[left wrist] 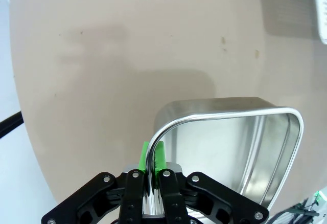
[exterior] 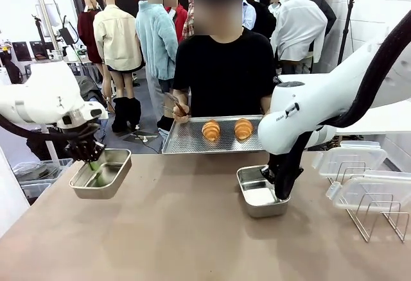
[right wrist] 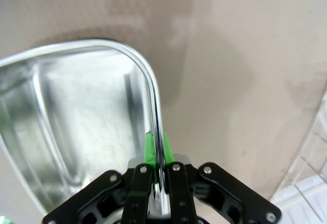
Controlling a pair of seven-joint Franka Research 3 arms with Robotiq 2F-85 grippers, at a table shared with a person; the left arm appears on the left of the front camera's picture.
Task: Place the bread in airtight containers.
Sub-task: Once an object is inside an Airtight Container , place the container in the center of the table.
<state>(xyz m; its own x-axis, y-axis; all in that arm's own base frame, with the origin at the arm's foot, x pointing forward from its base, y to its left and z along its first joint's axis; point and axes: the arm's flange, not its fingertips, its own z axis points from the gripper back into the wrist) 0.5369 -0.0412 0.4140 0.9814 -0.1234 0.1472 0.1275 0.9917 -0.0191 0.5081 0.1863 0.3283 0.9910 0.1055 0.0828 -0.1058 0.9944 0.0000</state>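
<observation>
Our left tool point(left wrist: 153, 155) clamps the rim of the left tin point(left wrist: 230, 114), our right tool point(right wrist: 156, 147) the right tin point(right wrist: 76, 47). Two croissants point(exterior: 210, 129) lie on the far tray point(exterior: 192, 149); we should hold both tins level.

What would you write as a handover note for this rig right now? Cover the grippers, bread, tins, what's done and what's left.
Left gripper: shut on the rim of the left tin.
Right gripper: shut on the rim of the right tin.
Bread: two rolls on the tray at the person's side.
Done: both tins open and empty.
Left: rolls into tins, lids on.
</observation>
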